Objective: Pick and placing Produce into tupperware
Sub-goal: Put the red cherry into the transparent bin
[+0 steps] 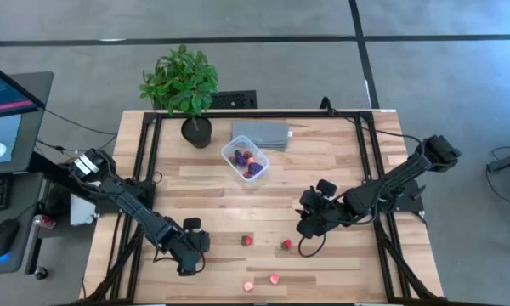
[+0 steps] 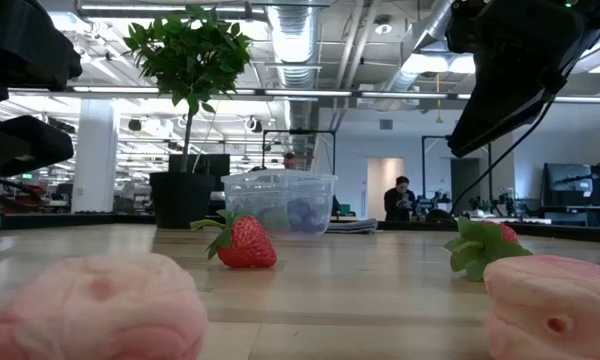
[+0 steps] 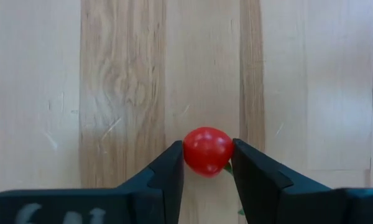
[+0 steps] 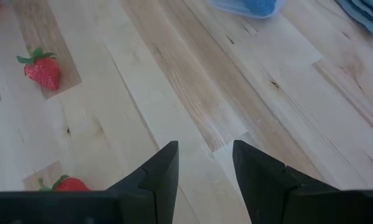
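Near edge, left side: left gripper [image 3: 207, 163] is seen pinched on a small red fruit piece [image 3: 206, 150], held between both fingers, low on the table [image 1: 340, 161]. Mid-table: right gripper [image 4: 205, 163] is held slightly parted, nothing between; two strawberries [image 1: 247, 240] lie nearby. Far: tupperware [image 1: 245, 159], pieces inside.

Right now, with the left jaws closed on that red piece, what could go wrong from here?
The left gripper pinches the round red fruit only at its fingertips, so it may squirt out on lifting. The tupperware sits far across the table, beside the potted plant, and already holds pieces, so a drop could bounce out.
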Action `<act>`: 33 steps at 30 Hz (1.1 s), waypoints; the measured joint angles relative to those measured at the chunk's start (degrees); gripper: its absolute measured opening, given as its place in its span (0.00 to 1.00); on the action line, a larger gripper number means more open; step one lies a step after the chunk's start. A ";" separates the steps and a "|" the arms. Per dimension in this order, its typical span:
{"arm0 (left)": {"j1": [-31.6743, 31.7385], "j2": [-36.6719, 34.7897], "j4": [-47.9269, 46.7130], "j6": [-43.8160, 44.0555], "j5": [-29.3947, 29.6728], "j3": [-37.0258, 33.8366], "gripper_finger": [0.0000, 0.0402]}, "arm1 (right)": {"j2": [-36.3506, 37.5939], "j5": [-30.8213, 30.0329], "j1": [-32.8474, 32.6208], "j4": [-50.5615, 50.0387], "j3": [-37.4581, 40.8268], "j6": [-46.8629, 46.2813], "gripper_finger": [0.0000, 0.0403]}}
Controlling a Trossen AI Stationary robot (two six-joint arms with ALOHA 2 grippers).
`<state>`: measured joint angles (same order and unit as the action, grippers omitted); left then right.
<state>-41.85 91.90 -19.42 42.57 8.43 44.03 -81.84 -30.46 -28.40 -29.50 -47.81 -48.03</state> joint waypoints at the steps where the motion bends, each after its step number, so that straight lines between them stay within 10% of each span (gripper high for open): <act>1: 0.00 0.00 0.00 0.05 0.06 0.00 0.28 | 0.00 0.00 0.00 0.00 0.00 0.00 0.43; 33: 22.64 -22.32 -10.08 -19.59 14.32 1.39 0.28 | 0.00 0.42 -0.11 0.03 0.00 -0.01 0.43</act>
<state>-19.21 69.57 -29.50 22.98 22.74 45.42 -81.84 -30.04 -28.51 -29.46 -47.81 -48.04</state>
